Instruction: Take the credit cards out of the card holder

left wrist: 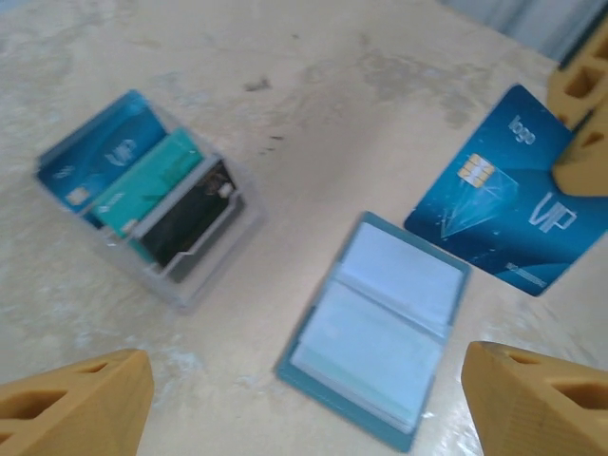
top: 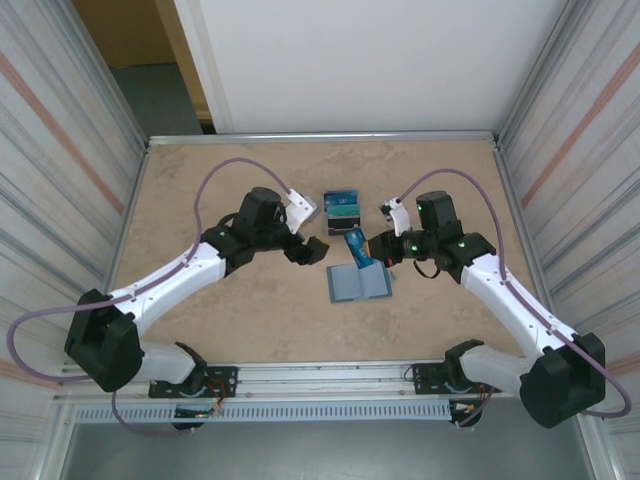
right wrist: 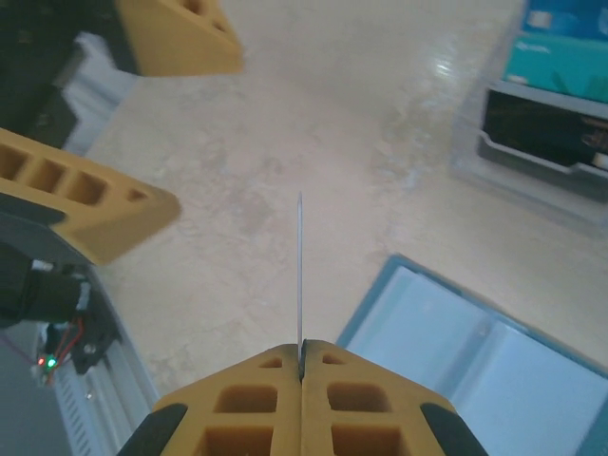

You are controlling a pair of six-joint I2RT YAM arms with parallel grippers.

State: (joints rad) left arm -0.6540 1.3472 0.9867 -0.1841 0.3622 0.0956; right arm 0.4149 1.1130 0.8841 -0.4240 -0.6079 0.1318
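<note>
Your flat teal-blue bifold card holder (top: 360, 283) lies open on the beige table (top: 220, 200). Its grey-blue pockets look empty to me, though the left wrist view is too blurred to be sure. Your right gripper (right wrist: 302, 353) is pinching one thin blue plastic credit card (left wrist: 508, 214), held high above the far edge of the card holder. Beyond the card holder stands a small clear plastic tray (left wrist: 185, 285) with a blue, a teal and a dark card in it. Your left gripper (top: 312, 250) hangs to the left of the card holder, its jaws wide and nothing between them. I judge the task is near its end: what remains is to put this card down, probably in the tray.
</note>
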